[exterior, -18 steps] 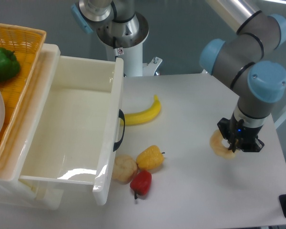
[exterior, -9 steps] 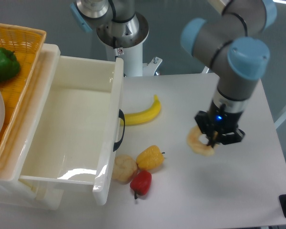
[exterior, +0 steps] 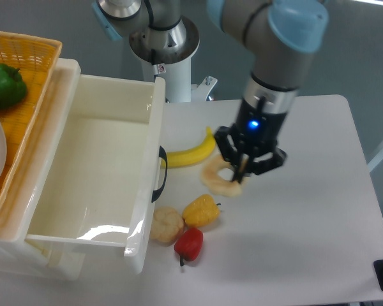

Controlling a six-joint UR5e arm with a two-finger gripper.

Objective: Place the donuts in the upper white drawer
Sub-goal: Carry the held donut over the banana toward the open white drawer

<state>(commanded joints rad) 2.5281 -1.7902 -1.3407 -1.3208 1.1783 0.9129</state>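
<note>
My gripper is shut on the donut, a pale cream ring with toasted ridges, and holds it above the table just right of the banana's tip. The upper white drawer stands pulled open at the left, its inside bare, its curved black handle facing the table. The donut hangs to the right of the drawer's front, apart from it.
A banana lies beside the drawer front. A yellow pepper, a red pepper and a pale round bun lie below the donut. An orange woven basket with a green pepper sits far left.
My arm has carried the donut leftward across the table, from the right side to a spot near the banana, closer to the drawer.
</note>
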